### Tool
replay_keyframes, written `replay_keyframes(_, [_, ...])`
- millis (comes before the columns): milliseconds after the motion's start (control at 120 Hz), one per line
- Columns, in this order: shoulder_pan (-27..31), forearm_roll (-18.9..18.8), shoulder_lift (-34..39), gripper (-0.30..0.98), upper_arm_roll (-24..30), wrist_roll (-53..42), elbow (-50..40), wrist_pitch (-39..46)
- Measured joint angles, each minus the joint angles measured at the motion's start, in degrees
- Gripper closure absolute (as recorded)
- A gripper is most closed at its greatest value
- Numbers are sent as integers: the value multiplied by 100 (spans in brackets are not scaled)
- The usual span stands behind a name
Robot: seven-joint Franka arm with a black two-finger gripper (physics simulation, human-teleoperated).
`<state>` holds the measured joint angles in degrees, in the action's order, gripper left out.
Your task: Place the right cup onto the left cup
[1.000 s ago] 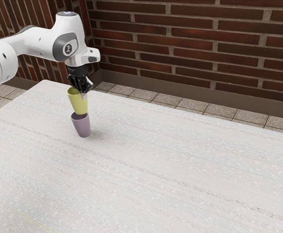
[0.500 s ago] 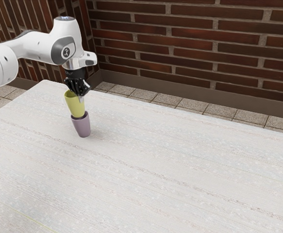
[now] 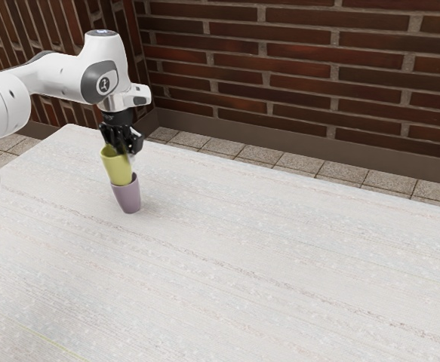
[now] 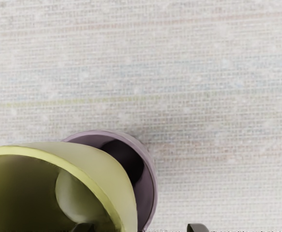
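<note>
The black gripper (image 3: 129, 149) is at the top of the yellow cup (image 3: 117, 167) in the exterior view. The yellow cup leans slightly, its lower end inside the mouth of the purple cup (image 3: 127, 197), which stands on the table. From the wrist camera, the gripper (image 4: 141, 228) has its fingertips well apart, one over the inside of the yellow cup (image 4: 119, 174) and one outside it, with a gap beside the wall. Part of the dark interior and rim of the purple cup (image 4: 150, 193) shows past the yellow one.
The pale, streaked table (image 3: 265, 264) extends toward the exterior view's right and front. Its far edge runs behind the cups, with floor tiles (image 3: 280, 160) and a brick wall (image 3: 295, 68) beyond.
The yellow cup has come down into the purple cup's mouth and shifted a little to the exterior view's left. My hand has gone down with it, and the fingers have opened off the cup's wall.
</note>
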<state>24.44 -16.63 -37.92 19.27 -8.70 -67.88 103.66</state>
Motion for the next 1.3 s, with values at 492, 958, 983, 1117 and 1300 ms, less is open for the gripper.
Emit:
replay_keyframes(492, [-219, 164, 746, 5, 86, 194, -229, -426])
replay_keyframes(958, [-2763, 1290, 2814, 1, -2270, 311, -1923, -947])
replay_keyframes(983, [-2928, 1323, 2943, 0, -2403, 315, -2060, -965])
replay_keyframes(1117, [-3345, 1397, 3431, 0, -2689, 337, -2575, -1018])
replay_keyframes(1300, [-3574, 1369, 3708, 0, -2717, 359, -2800, -1029])
